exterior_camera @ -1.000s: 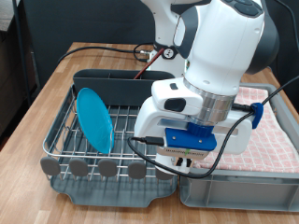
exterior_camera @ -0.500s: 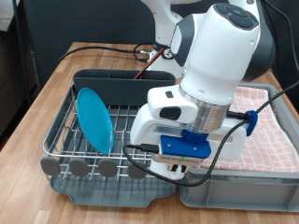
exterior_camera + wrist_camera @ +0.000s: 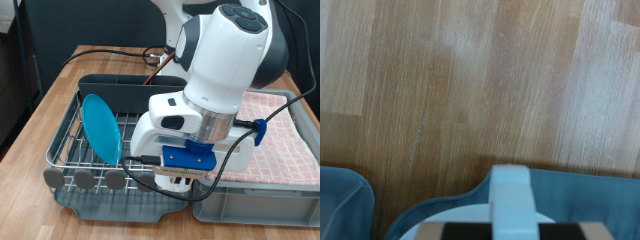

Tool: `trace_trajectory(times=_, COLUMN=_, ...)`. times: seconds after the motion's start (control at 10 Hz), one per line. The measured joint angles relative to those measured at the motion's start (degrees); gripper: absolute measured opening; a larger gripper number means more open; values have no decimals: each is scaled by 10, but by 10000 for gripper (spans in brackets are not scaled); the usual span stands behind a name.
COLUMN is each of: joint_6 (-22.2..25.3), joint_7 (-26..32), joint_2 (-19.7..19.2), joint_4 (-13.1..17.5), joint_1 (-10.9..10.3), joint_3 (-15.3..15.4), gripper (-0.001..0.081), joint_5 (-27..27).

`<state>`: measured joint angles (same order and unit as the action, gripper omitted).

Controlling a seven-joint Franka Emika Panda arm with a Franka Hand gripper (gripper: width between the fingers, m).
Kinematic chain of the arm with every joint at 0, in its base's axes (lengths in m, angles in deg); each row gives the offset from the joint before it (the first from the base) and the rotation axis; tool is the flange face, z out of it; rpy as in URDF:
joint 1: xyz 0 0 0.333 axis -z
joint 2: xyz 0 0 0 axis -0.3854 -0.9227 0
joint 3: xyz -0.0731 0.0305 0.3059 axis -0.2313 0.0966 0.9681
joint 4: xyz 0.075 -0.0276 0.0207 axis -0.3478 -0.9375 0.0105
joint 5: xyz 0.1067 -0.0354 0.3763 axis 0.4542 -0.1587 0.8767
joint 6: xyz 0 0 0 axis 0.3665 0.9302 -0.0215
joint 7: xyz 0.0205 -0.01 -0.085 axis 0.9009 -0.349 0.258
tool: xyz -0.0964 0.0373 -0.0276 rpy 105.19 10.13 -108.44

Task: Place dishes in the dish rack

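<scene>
You are looking at a round bright-blue plate that is already standing on edge in the dish rack, leaning slightly among the silver wires toward the exterior view's left. Behind it, toward the exterior view's top, the dark grey oblong caddy is sitting along the rack's far side. In the wrist view, a white mug is showing at the edge of the picture with its handle pointing up toward the camera, and it is held by that handle between your fingers; the mug is showing in the exterior view just below the gripper. Your gripper is hanging low over the rack's right part in the exterior view, with the bulky white arm blocking most of that side. You can tell that the fingers are nearly closed, pressed together on the mug's handle. To the exterior view's right, the grey tub lined with the pink checked cloth is sitting just beside the rack, all on the wooden table.
</scene>
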<state>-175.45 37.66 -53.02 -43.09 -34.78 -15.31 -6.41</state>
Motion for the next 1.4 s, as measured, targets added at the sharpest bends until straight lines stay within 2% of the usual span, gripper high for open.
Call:
trace_trajectory(times=0.4, joint_6=0, joint_7=9, joint_2=-16, joint_4=19, joint_1=10, joint_3=10, gripper=72, joint_5=19)
trace_trajectory(times=0.8, joint_6=19, joint_7=-9, joint_2=-17, joint_4=21, joint_1=8, joint_3=13, gripper=72, joint_5=30)
trace_trajectory(times=1.4, joint_6=18, joint_7=-10, joint_2=-18, joint_4=20, joint_1=7, joint_3=13, gripper=72, joint_5=28)
